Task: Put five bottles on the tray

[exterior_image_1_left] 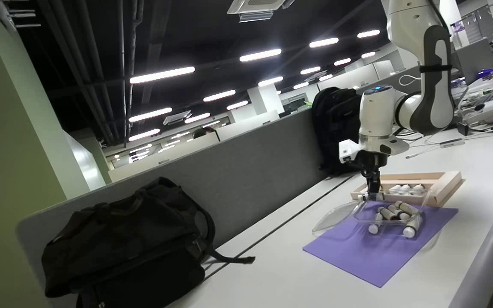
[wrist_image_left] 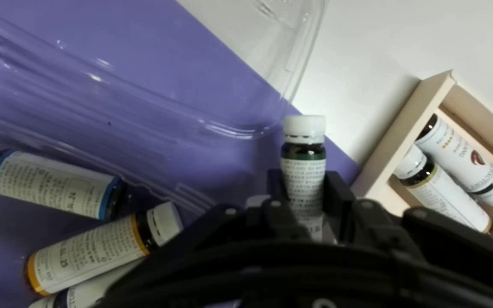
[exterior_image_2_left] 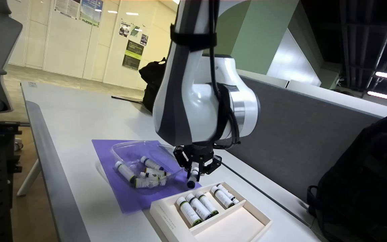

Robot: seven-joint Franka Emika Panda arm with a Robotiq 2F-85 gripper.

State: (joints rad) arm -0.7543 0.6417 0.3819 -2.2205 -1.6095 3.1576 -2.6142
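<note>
My gripper (wrist_image_left: 304, 185) is shut on a bottle (wrist_image_left: 304, 147) with a white cap and a green band. In an exterior view the held bottle (exterior_image_2_left: 193, 174) hangs above the purple mat's edge, between the clear plastic box and the wooden tray (exterior_image_2_left: 237, 226). Inside the tray lie several white-labelled bottles (exterior_image_2_left: 189, 211), and part of its floor is bare. Two of them, a yellow-banded bottle (wrist_image_left: 447, 192) among them, show in the wrist view. Several more bottles (exterior_image_2_left: 125, 171) lie in or around the clear box, including a blue-banded bottle (wrist_image_left: 54, 184) and an orange-banded bottle (wrist_image_left: 90, 252).
A clear plastic box (exterior_image_2_left: 121, 148) with its lid (exterior_image_1_left: 334, 218) folded out rests on the purple mat (exterior_image_1_left: 375, 261). Behind the work area runs a grey partition (exterior_image_1_left: 263, 162). Black backpacks stand at it, a near backpack (exterior_image_1_left: 126, 244) and a far backpack (exterior_image_1_left: 336, 124).
</note>
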